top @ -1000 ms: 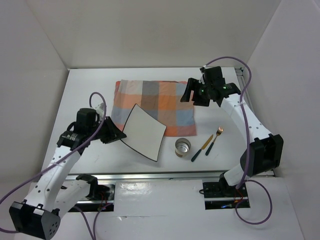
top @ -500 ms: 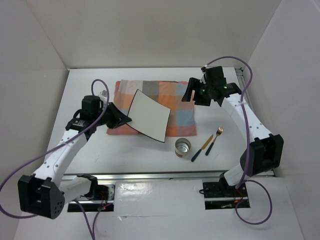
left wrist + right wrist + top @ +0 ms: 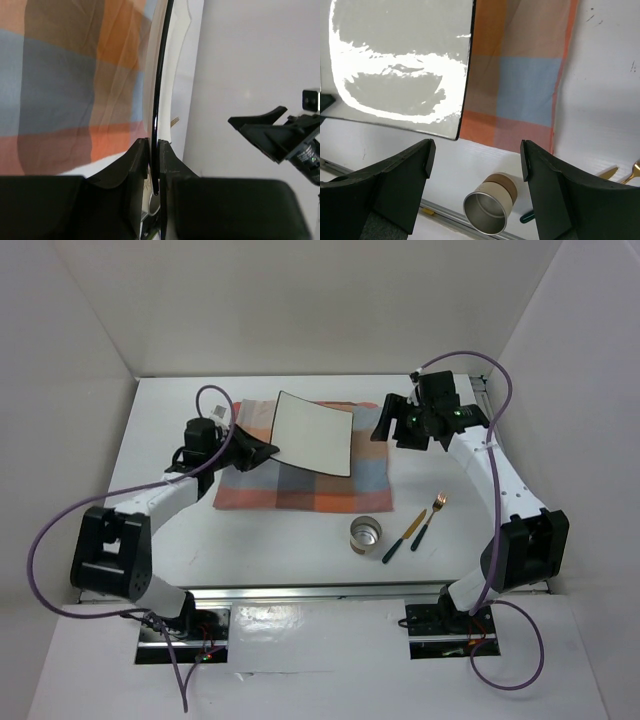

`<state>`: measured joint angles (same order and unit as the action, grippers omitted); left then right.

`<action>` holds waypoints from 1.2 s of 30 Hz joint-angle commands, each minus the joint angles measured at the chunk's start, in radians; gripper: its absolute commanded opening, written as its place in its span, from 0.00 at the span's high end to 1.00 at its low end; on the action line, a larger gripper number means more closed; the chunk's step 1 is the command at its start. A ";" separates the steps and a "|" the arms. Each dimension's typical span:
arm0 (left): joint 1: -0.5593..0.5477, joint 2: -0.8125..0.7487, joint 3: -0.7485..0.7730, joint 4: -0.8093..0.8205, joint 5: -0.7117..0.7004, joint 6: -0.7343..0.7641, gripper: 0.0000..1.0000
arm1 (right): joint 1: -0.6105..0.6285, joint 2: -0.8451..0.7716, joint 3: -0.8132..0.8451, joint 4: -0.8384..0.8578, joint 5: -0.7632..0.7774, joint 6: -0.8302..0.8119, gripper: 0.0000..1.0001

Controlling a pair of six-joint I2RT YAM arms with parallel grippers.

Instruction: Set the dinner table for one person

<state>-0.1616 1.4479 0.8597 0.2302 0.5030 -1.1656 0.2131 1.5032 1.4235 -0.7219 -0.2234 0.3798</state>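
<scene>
Cloth [image 3: 300, 490] laid, plate [image 3: 313, 433] not yet down.
Left gripper [image 3: 154, 155] pinches plate rim; right gripper [image 3: 476, 150] wide, empty; cup [image 3: 366, 533], knife [image 3: 404, 536], fork [image 3: 427, 524] prob. unplaced.

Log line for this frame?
left hand: shut on plate | plate: held over cloth | right hand: open, empty | cup, knife, fork: on table

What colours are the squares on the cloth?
The flat checked cloth has orange, grey and light blue squares, seen best from the top camera.

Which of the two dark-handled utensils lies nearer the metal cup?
The gold-bladed knife; the gold-tined fork lies beyond it, farther from the round silver metal cup.
</scene>
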 commanded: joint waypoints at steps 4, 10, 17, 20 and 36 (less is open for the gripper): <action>0.013 0.123 -0.013 0.558 0.117 -0.197 1.00 | -0.017 -0.041 0.066 -0.013 0.009 -0.025 0.19; 0.023 0.241 0.035 0.607 0.127 -0.183 1.00 | -0.017 -0.032 0.066 -0.022 0.018 -0.025 0.19; 0.033 0.305 0.010 0.630 0.137 -0.194 1.00 | -0.026 -0.023 0.075 -0.031 0.027 -0.025 0.19; 0.033 0.318 -0.016 0.668 0.137 -0.194 1.00 | -0.026 -0.023 0.066 -0.031 0.027 -0.025 0.19; 0.062 0.364 -0.034 0.581 0.166 -0.138 1.00 | -0.026 -0.032 0.048 -0.022 0.018 0.002 0.19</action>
<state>-0.1162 1.8370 0.7872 0.6552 0.5743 -1.3117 0.1936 1.5017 1.4498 -0.7341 -0.2096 0.3740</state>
